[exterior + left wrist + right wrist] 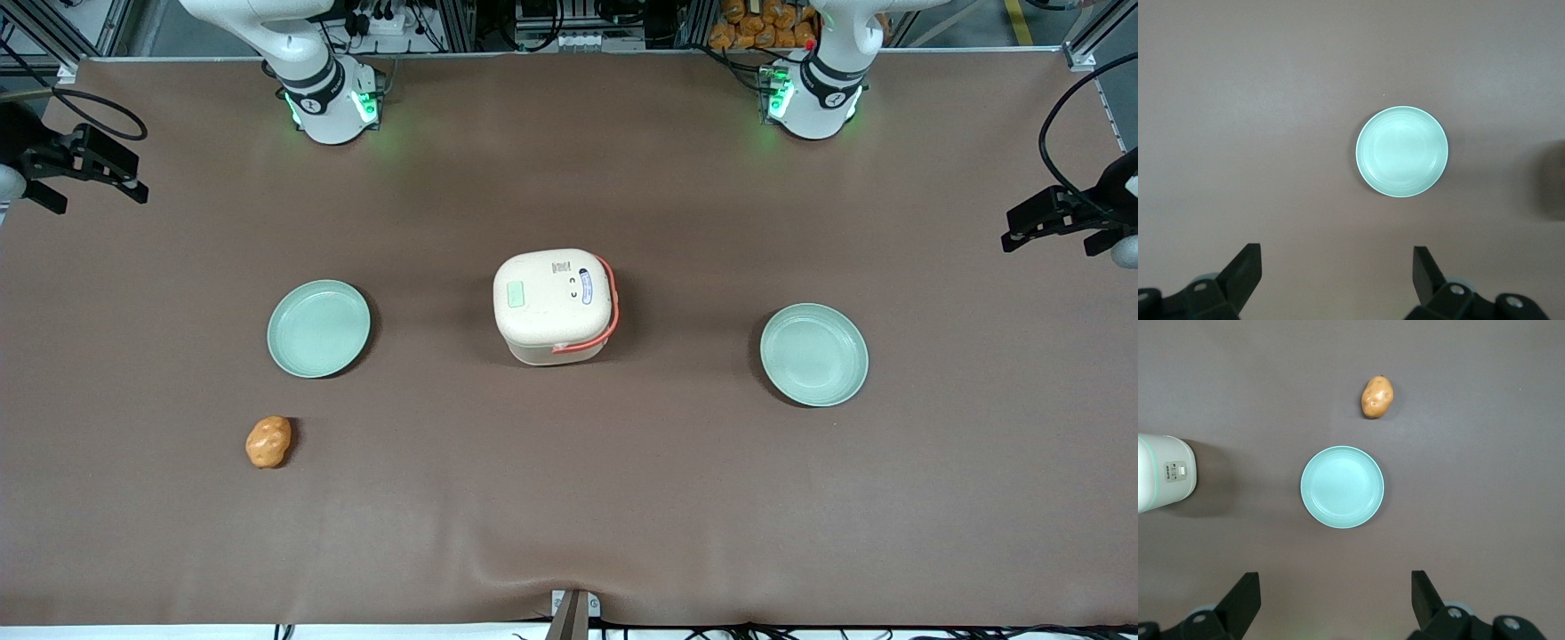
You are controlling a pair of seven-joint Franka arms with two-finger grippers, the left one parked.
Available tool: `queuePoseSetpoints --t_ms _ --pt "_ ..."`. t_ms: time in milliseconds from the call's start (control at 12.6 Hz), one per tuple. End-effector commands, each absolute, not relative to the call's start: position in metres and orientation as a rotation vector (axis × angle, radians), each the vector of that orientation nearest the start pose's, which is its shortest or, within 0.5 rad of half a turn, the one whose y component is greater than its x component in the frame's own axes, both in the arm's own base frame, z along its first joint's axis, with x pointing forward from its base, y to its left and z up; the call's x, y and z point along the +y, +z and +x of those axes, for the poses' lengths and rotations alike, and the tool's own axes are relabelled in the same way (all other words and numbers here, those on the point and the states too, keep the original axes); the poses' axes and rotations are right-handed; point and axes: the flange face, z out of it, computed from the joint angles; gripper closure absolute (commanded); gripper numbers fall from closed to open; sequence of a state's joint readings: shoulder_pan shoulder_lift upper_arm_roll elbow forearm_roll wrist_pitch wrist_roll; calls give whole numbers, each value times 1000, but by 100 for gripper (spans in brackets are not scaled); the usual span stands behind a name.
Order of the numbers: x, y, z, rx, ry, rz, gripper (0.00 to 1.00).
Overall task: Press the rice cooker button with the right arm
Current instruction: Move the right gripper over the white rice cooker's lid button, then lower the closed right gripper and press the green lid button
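The cream rice cooker (556, 307) stands in the middle of the table with its lid shut and its orange-red handle folded down along one side. A pale green square button (516, 294) shows on the lid. The cooker also shows in the right wrist view (1161, 480), with a small control panel (1176, 471) on its side. My right gripper (1336, 587) is open and empty. It hangs high above the table toward the working arm's end (89, 169), well apart from the cooker.
A pale green plate (318, 328) lies beside the cooker toward the working arm's end, below my gripper (1342, 487). An orange potato (268, 442) lies nearer the front camera (1377, 397). A second plate (813, 354) lies toward the parked arm's end (1402, 151).
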State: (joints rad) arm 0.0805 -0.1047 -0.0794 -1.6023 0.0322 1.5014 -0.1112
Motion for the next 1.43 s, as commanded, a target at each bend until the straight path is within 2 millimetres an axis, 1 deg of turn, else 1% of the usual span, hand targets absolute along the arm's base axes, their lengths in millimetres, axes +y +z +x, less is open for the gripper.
queuePoseSetpoints --t_ms 0,158,238,396,475,554,634,713,792,871,950,1030,1109,1188,1347 --pt "4 662 511 -183 -3 -3096 0" --pt "5 660 513 -185 2 -3096 0" --pt "13 653 516 -218 25 -3086 0" --pt "65 646 518 -375 34 -3078 0" --pt "91 637 522 -421 54 -3059 0" --pt "135 624 526 -493 57 -3045 0" --pt "184 614 525 -500 31 -3046 23" --pt "230 600 519 -420 21 -3076 44" --pt "284 577 510 -314 43 -3102 59" --pt "323 550 508 -209 49 -3127 70" --pt "353 528 509 -173 31 -3142 78" --pt "370 511 509 -183 26 -3144 80" --pt "381 495 509 -194 32 -3146 80" --pt "389 481 511 -203 34 -3146 83" --pt "397 456 520 -177 34 -3136 88"
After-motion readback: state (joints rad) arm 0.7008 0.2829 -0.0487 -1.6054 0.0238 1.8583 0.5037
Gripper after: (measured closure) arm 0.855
